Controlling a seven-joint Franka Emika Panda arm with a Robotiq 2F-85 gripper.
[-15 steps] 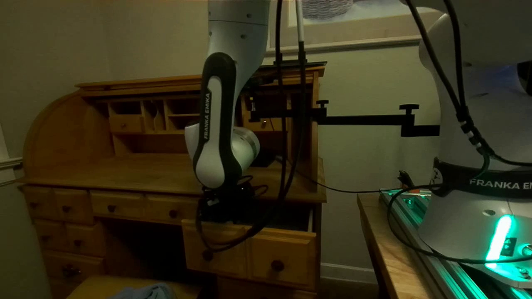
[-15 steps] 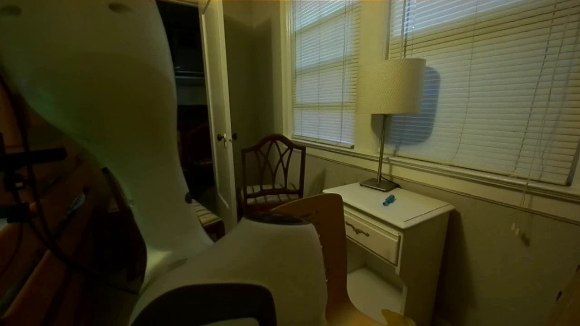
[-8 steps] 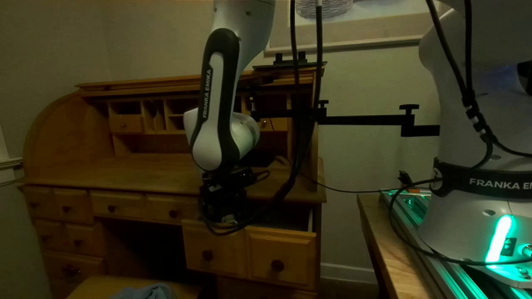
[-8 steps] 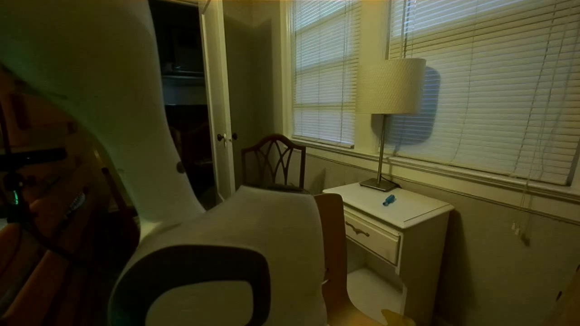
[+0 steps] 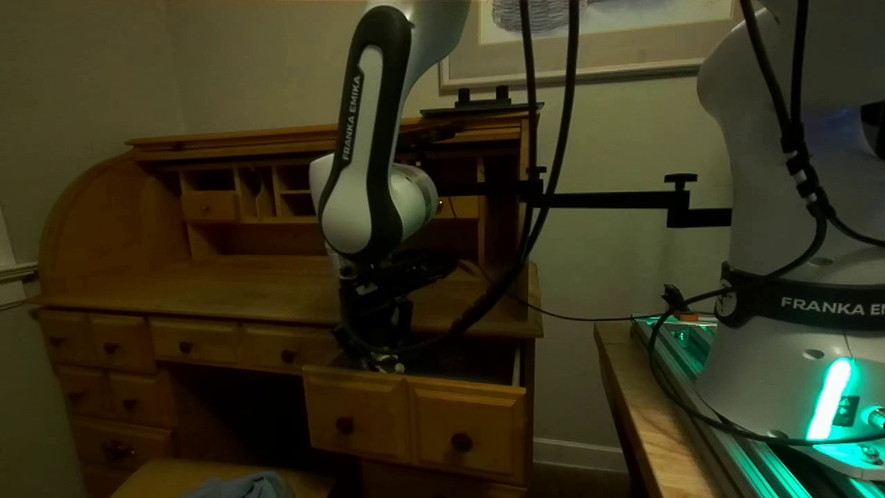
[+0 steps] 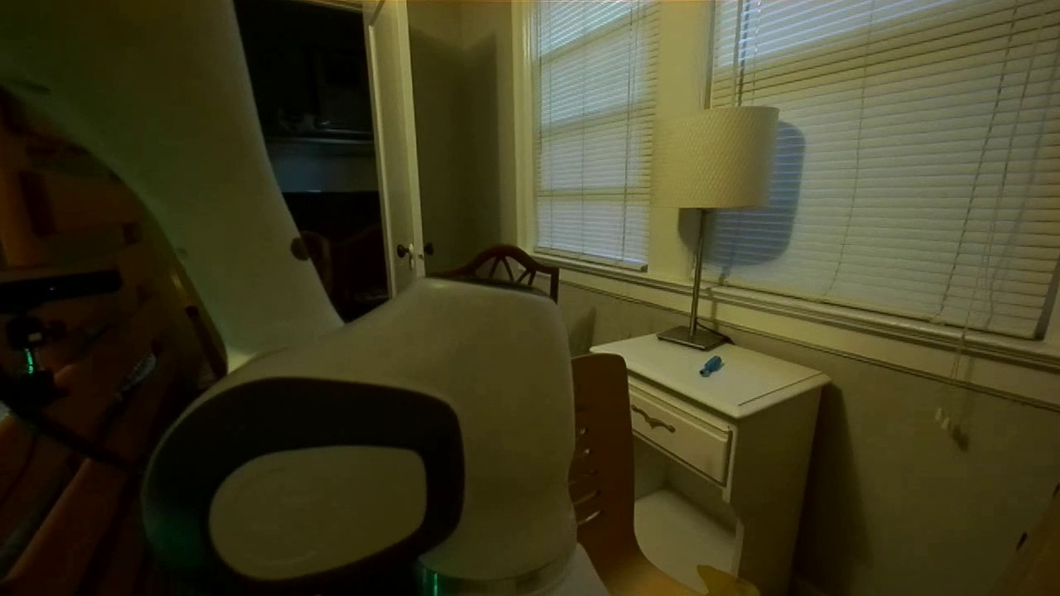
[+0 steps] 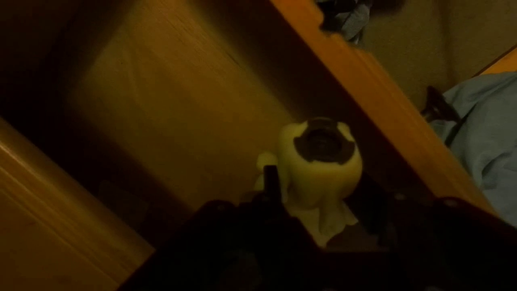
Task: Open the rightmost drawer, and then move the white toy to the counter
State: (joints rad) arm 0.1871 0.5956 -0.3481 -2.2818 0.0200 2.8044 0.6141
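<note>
The white toy (image 7: 323, 178), pale with a dark brown patch on top, sits between the two dark fingers (image 7: 271, 182) in the wrist view. My gripper (image 7: 317, 184) is shut on it. In an exterior view the toy (image 5: 387, 363) shows just above the front edge of the rightmost drawer (image 5: 467, 418), which stands pulled out; the gripper (image 5: 377, 349) points down over it. The drawer's bare wooden bottom (image 7: 173, 97) lies below the toy in the wrist view. Behind and above the drawer spreads the counter (image 5: 207, 280). Part of the drawer's inside is dark.
A black camera bracket (image 5: 601, 200) reaches across the desk's right side. Thick black cables (image 5: 511, 277) hang beside the arm. A seat with blue-grey cloth (image 5: 242, 485) stands low in front. Elsewhere are a white nightstand (image 6: 704, 372) and a lamp (image 6: 716, 157).
The arm has risen, bringing the gripper up from deeper in the drawer. The toy has come up with it and now shows at the drawer's front edge. The drawer has not moved.
</note>
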